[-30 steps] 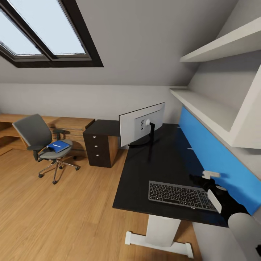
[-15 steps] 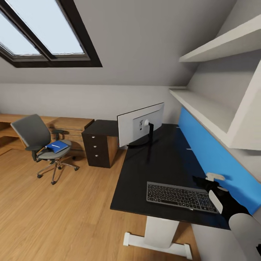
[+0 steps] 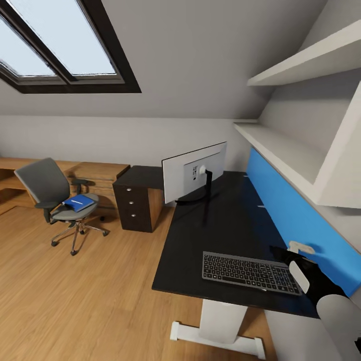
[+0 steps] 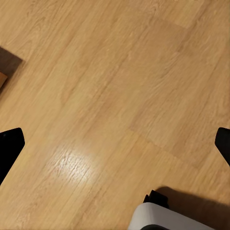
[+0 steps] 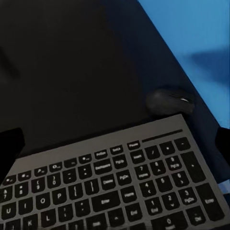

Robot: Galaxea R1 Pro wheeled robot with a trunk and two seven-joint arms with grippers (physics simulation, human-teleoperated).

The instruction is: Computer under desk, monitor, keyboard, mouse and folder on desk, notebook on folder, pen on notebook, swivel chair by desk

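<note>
The black desk (image 3: 215, 225) carries the monitor (image 3: 194, 175), its white back toward me, and the dark-keyed keyboard (image 3: 248, 272) near the front edge. My right gripper (image 3: 290, 250) hovers open over the keyboard's right end. In the right wrist view its fingers (image 5: 9, 146) stand wide apart above the keyboard (image 5: 105, 191). The black mouse (image 5: 170, 102) lies just past the keyboard's corner, close to the blue wall panel. The grey swivel chair (image 3: 42, 185) stands far left with the blue folder (image 3: 78, 202) on its seat. My left gripper (image 4: 115, 143) hangs open over the wood floor. Computer, notebook and pen are out of view.
A black drawer unit (image 3: 134, 200) with silver knobs joins the desk's far end, with a wooden chest (image 3: 100, 175) beside it. White shelves (image 3: 281, 145) overhang the desk along the blue panel (image 3: 296, 210). The desk's white leg (image 3: 220, 321) stands near me. Light wood floor (image 3: 90, 291) spreads between chair and desk.
The camera shifted slightly, sliding the scene left. My right gripper drifted a little toward the blue wall panel over the keyboard's right end. Chair, folder and monitor stayed put.
</note>
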